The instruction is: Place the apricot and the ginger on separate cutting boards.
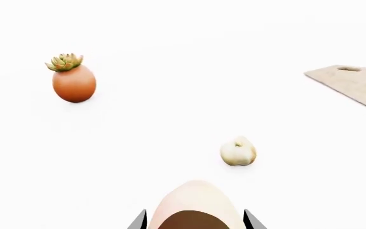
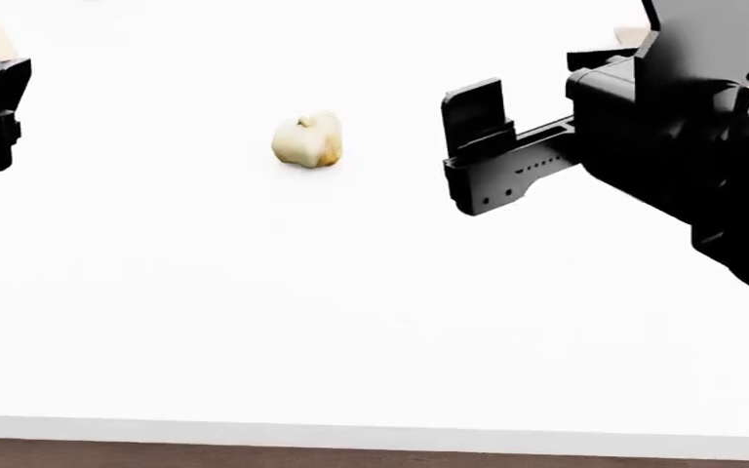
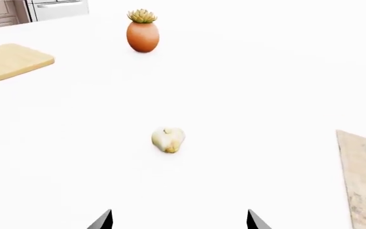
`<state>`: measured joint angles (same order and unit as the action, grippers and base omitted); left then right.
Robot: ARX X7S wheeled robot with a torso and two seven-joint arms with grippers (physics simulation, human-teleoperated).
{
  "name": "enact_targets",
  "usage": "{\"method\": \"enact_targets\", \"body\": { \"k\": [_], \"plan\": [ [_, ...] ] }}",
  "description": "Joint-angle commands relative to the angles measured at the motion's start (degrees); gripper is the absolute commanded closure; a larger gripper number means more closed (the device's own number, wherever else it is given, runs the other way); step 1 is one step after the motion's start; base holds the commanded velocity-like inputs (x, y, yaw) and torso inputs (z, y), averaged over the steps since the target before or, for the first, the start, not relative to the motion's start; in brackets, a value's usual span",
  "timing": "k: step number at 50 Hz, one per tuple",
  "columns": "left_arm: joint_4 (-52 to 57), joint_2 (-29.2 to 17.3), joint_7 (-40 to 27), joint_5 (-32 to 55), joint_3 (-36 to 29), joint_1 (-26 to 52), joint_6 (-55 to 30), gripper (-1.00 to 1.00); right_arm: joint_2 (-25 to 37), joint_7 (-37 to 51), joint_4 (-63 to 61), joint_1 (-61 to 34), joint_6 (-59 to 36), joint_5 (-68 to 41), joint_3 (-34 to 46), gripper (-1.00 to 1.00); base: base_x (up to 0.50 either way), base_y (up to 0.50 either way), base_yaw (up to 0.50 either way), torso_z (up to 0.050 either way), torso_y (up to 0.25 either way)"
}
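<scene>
Left wrist view shows the left gripper closed around the apricot, ginger loose on the bench at one o'clock, while the right gripper gapes empty; a weak pinch could drop the smooth fruit short of the stone-like board.

Between my left fingers, which are black, sits the apricot: pale peach-cream, shading to a brownish shadow underneath. At about one o'clock from it the ginger is cream-white with yellow-brown patches. At eleven o'clock the orange ball wears a green, spiky crown. The stone-like cutting board is beige and mottled; the wooden cutting board is plain light yellow-tan. The table is white, and my right gripper matte black.
</scene>
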<state>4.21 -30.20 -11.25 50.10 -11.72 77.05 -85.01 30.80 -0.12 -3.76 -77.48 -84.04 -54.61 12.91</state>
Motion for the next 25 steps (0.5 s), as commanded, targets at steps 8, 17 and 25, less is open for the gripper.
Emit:
{"method": "enact_targets", "body": {
  "k": [8,17,25],
  "plan": [
    [-0.92,-1.01,-0.35,1.5,-1.32,0.19,0.59,1.0,0.43,-0.81,0.76,2.62,0.91,-1.69,2.96,-1.0,0.27,0.01,0.0,0.0,0.0],
    [-0.65,-1.19,-0.97,2.37,-1.15,-0.12,0.54,1.0,0.5,0.29,0.4,6.26,2.62,-2.68,1.06,-1.0,0.34,0.06,0.0,0.0,0.0],
    [-0.98,-0.91,-1.24,2.49,-1.93,-1.28,1.57,1.0,1.15,0.2,1.01,6.88,3.83,-2.45,1.05,-1.0,0.34,0.02,0.0,0.0,0.002]
  ]
}}
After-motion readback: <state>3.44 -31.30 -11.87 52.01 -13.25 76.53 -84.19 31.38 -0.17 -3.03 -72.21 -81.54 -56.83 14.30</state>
